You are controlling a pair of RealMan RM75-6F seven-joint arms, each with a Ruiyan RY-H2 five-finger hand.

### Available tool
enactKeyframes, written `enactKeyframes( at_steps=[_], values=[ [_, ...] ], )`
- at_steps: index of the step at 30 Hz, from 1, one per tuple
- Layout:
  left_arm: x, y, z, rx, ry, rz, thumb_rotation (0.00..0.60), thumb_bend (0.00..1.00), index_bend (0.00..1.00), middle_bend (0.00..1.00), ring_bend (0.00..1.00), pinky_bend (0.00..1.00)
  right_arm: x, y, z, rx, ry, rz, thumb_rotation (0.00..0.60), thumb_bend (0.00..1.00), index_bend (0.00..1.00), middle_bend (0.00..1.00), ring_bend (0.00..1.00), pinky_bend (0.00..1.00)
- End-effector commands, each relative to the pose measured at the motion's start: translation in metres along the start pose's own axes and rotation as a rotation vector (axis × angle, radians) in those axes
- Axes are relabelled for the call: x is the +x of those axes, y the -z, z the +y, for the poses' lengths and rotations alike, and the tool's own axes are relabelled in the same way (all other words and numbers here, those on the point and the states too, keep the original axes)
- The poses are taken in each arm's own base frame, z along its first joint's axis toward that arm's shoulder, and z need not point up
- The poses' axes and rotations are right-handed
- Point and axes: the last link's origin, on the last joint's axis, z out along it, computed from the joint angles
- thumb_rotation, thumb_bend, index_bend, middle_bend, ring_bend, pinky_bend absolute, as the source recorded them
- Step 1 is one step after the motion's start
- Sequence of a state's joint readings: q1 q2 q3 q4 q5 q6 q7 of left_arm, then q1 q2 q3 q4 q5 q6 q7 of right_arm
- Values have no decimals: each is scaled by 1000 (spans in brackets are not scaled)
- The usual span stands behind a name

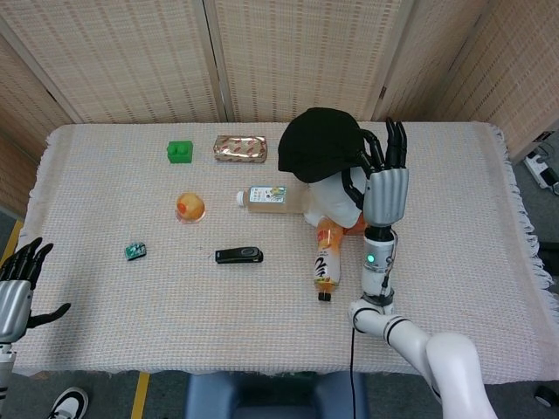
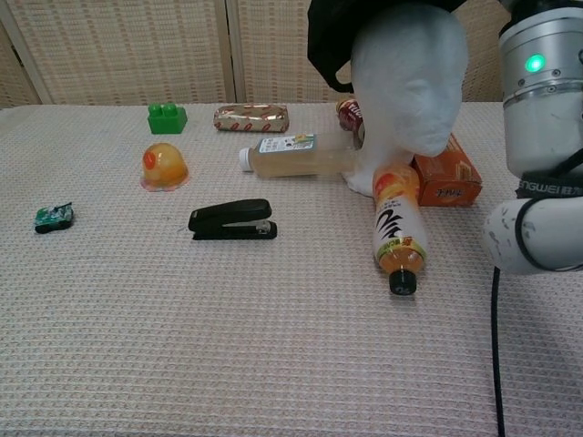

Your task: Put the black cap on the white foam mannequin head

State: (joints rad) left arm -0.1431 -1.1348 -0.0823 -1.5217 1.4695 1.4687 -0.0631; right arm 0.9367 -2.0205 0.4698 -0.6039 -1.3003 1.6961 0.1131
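Your right hand (image 1: 385, 188) is holding the black cap (image 1: 319, 144) by its right edge, fingers (image 1: 395, 141) reaching up straight while the lower ones are curling under the brim. The cap is sitting over the top of the white foam head (image 1: 336, 199), covering the crown and drooping on its left side; in the chest view the cap (image 2: 332, 41) is sitting above the face (image 2: 410, 82). Your left hand (image 1: 17, 288) is hovering off the near left corner of the counter (image 1: 454, 262), fingers apart and holding nothing.

On the counter you are seeing two bottles, one clear (image 1: 266, 197) and one orange (image 1: 327, 257), one black stapler (image 1: 238, 255), one green block (image 1: 180, 152), one wrapped packet (image 1: 239, 147), one orange box (image 2: 446, 177), one jelly cup (image 1: 190, 207) and one small green toy (image 1: 134, 251).
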Motion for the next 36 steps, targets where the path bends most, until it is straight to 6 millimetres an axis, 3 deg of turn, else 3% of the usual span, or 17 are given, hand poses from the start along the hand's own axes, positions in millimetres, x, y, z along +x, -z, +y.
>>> enactKeyframes(
  at_steps=[1,12,20,27,29,32,34,36],
  values=[
    [1,2,0,-3,5,-1,600,115,87,25,0,147,9,20,2,36,8,-21,600,363,917,278,3,0],
    [3,6,3,-23,11,-5,600,115,87,25,0,147,22,57,21,0,18,-84,600,362,917,279,3,0],
    [3,5,2,-19,13,-10,600,116,87,25,0,147,15,86,38,-54,35,-161,600,360,917,280,5,0],
    [3,4,1,-15,13,-9,600,115,87,25,0,147,8,93,41,-79,14,-170,600,348,908,282,8,0],
    [2,4,1,-14,13,-9,600,116,87,25,0,147,8,94,42,-85,12,-177,600,327,804,270,5,0],
    [2,4,1,-13,13,-10,600,115,87,25,0,147,8,95,47,-110,18,-192,600,286,200,141,0,0],
    [2,4,1,-14,13,-12,600,116,87,25,0,147,12,95,49,-120,15,-192,600,272,32,100,0,0],
    [2,4,1,-15,12,-12,600,117,87,25,0,147,18,96,52,-122,17,-189,600,256,0,81,0,0]
  ],
)
